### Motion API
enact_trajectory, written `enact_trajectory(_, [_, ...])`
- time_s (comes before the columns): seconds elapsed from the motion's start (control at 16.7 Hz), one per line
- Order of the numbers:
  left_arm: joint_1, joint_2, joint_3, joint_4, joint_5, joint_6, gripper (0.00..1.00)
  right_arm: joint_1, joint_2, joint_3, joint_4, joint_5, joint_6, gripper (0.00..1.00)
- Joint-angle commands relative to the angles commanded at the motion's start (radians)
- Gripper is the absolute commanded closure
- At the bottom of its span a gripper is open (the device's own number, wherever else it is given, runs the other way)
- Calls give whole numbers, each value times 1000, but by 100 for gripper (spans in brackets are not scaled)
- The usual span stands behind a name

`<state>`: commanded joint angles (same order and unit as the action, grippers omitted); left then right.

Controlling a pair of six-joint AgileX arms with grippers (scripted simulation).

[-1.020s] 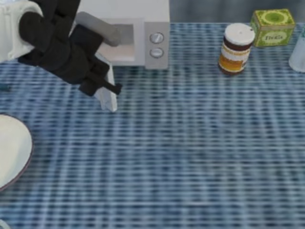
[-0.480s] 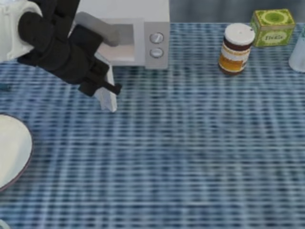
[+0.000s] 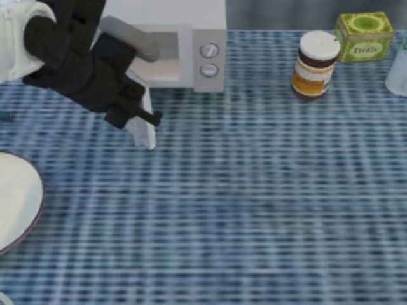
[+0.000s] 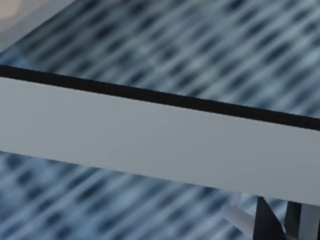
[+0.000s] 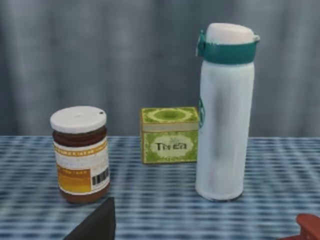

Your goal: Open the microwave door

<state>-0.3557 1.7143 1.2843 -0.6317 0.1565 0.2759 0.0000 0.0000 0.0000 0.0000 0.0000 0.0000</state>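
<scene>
Clearly microwave door [image 3: 145, 124] swung open, left gripper [image 3: 137, 115] at its edge, finger state unclear

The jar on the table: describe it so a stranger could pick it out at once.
Start at the microwave at the back of the table and move right along the back edge. The first thing you meet is the jar, standing upright between the microwave and a green tea box. It alone has a white lid, dark brown contents and an orange-and-white label.
</scene>
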Motion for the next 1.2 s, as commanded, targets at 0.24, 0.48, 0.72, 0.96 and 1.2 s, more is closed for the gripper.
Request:
enact_trajectory(0.24, [0,0,0,0,0,0,100,0,0,0,0,0,0,0])
enact_trajectory(0.48, [-3,3,-3,-1,5,-2,100,0,0,0,0,0,0,0])
enact_trajectory(0.72, [20,-8,-10,-11,32,54,100,0,0,0,0,0,0,0])
enact_trajectory(0.96, [63,-25,-38,-39,82,159,100,0,0,0,0,0,0,0])
enact_trajectory(1.2, [74,-39,-39,-38,97,184,100,0,0,0,0,0,0,0])
